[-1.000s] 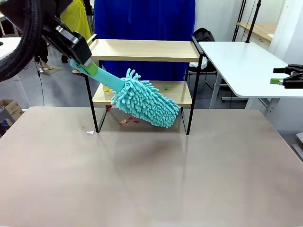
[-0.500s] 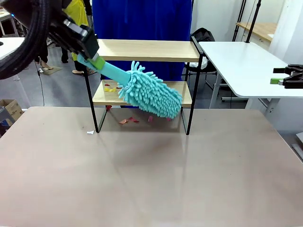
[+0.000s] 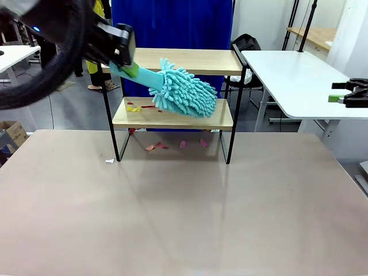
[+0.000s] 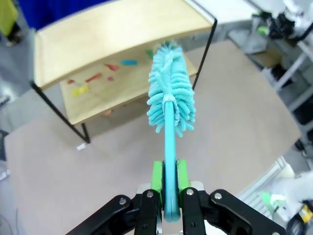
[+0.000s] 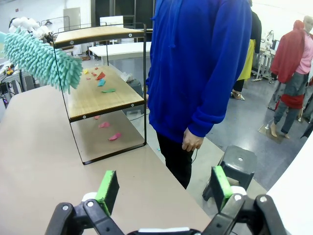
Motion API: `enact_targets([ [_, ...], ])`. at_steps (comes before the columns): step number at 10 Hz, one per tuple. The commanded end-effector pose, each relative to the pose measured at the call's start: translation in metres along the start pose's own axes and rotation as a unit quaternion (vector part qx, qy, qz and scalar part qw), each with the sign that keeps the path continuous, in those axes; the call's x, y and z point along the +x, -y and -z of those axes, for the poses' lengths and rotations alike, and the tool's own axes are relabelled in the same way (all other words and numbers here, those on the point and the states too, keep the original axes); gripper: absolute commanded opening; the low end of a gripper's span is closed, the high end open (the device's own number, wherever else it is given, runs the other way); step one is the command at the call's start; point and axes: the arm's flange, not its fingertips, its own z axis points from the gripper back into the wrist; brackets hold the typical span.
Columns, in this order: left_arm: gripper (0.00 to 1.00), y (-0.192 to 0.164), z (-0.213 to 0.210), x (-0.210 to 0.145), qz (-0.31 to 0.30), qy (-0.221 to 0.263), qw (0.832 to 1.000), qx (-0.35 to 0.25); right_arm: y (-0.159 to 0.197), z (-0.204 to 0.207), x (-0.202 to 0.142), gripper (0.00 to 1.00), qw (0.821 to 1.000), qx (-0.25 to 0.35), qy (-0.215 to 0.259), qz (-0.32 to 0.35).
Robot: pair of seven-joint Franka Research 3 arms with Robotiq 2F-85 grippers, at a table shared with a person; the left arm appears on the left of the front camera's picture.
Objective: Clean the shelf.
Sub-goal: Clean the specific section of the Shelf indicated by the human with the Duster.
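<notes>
Green pads (image 4: 157, 177) of the left end effector (image 4: 169, 178) pinch the duster (image 3: 187, 95) by its handle, its long head pointing along the lower board of the shelf (image 3: 230, 60) at the worktop's (image 3: 184, 207) far side, while the right end effector (image 5: 164, 188), spread, is well apart.

A white table (image 3: 299, 80) stands at the right on a grey floor (image 3: 75, 112), with a white wall (image 3: 264, 17) behind it. A cardboard box (image 3: 11, 133) sits at the left, and a black stool (image 5: 238, 164) stands on the floor.
</notes>
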Motion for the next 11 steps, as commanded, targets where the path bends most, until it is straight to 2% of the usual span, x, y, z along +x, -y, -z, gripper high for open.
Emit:
enact_targets([
  [1, 0.14, 0.026, 0.034, -0.005, -0.027, 0.027, 0.999, 0.031, -0.001, 0.001, 0.002, 1.0, 1.0, -0.001, 0.001, -0.001],
  [5, 0.14, 0.066, 0.072, -0.002, -0.097, 0.103, 0.987, 0.072, -0.001, 0.001, 0.002, 1.0, 1.0, -0.001, 0.001, -0.001],
  [9, 0.14, 0.094, 0.125, 0.003, -0.152, 0.102, 0.981, 0.066, -0.001, 0.001, 0.002, 1.0, 1.0, -0.001, 0.001, -0.001],
  [11, 0.14, 0.102, 0.149, 0.01, -0.163, 0.11, 0.977, 0.083, -0.001, 0.001, 0.002, 1.0, 1.0, -0.001, 0.001, -0.001],
])
